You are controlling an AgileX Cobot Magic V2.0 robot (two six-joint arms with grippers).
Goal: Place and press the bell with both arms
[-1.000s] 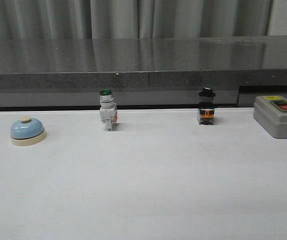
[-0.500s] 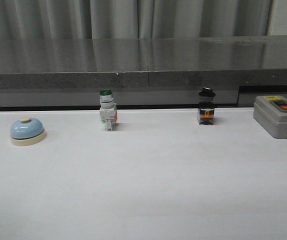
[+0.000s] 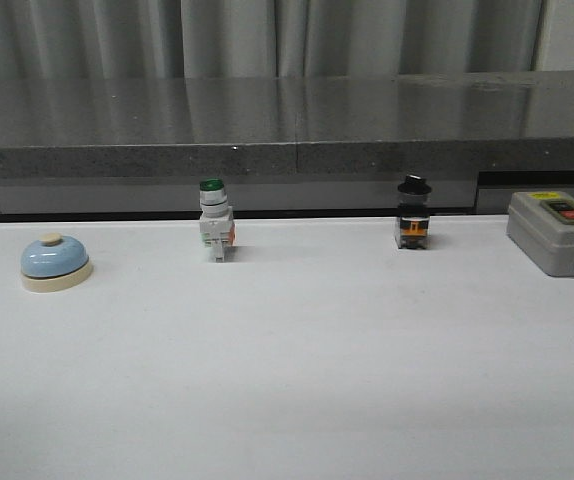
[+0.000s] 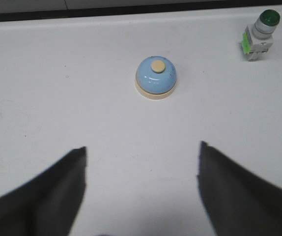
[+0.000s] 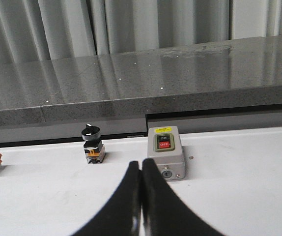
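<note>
The light-blue bell (image 3: 55, 262) with a cream base and button sits on the white table at the far left in the front view. It also shows in the left wrist view (image 4: 155, 78), ahead of my left gripper (image 4: 142, 147), which is open wide and empty, well apart from the bell. My right gripper (image 5: 141, 164) is shut and empty, its tips pressed together in front of the grey box. Neither arm shows in the front view.
A green-capped white push-button switch (image 3: 215, 222) stands at the back middle-left; it also shows in the left wrist view (image 4: 260, 35). A black-knobbed switch (image 3: 413, 214) stands at the back right. A grey box with red and black buttons (image 3: 557, 232) sits far right. A dark stone ledge (image 3: 287, 130) runs behind the table.
</note>
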